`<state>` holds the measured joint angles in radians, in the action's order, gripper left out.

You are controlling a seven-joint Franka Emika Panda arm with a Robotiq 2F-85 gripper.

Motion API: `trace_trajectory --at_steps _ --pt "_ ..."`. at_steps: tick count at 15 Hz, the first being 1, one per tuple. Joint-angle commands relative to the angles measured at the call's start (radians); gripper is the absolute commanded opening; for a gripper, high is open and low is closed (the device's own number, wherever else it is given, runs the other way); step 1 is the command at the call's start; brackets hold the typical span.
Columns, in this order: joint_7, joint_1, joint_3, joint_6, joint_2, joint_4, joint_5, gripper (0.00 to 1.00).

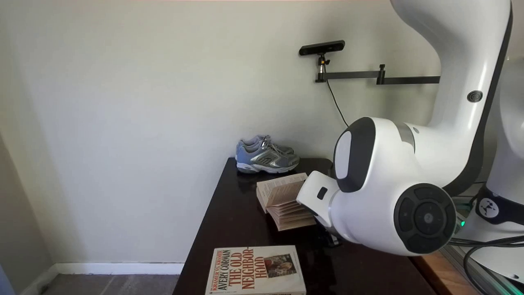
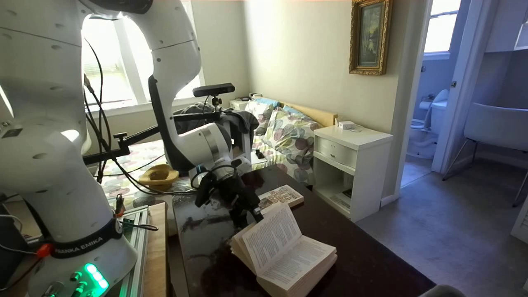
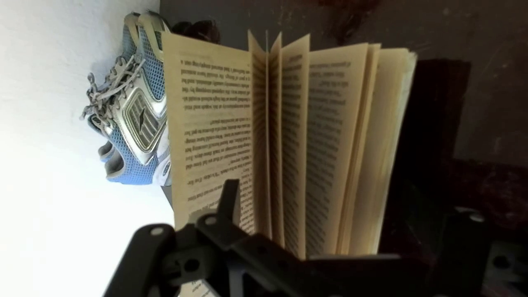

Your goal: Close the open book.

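Note:
The open book (image 1: 286, 200) lies on the dark table (image 1: 229, 229), with cream-tan pages showing. In an exterior view (image 2: 297, 264) one part lies flat and the other pages stand up at an angle. In the wrist view its pages (image 3: 330, 144) are fanned, and its cover is hidden. My gripper (image 2: 248, 219) is behind the raised pages, one fingertip close to their edge; I cannot tell if it touches. In the wrist view my gripper (image 3: 347, 202) is open, one finger in front of a printed page, the other dark and past the book's edge.
A larger cream-covered book (image 1: 258, 270) lies on the table; it also shows in an exterior view (image 2: 288, 195). Blue-grey shoes (image 1: 268, 157) stand at the table's end by the wall, and show in the wrist view (image 3: 142, 119). A camera on a bar (image 1: 322, 48) extends nearby.

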<state>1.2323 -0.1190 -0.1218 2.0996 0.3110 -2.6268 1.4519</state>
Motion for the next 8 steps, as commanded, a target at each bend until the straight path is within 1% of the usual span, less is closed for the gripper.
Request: trace_trajectory --at_steps 1,8 --pt "0.042 0.011 0.004 -0.003 0.015 0.0 0.048 1.0" --pt "0.053 0.01 0.002 -0.054 -0.038 -0.017 0.044 1.0"
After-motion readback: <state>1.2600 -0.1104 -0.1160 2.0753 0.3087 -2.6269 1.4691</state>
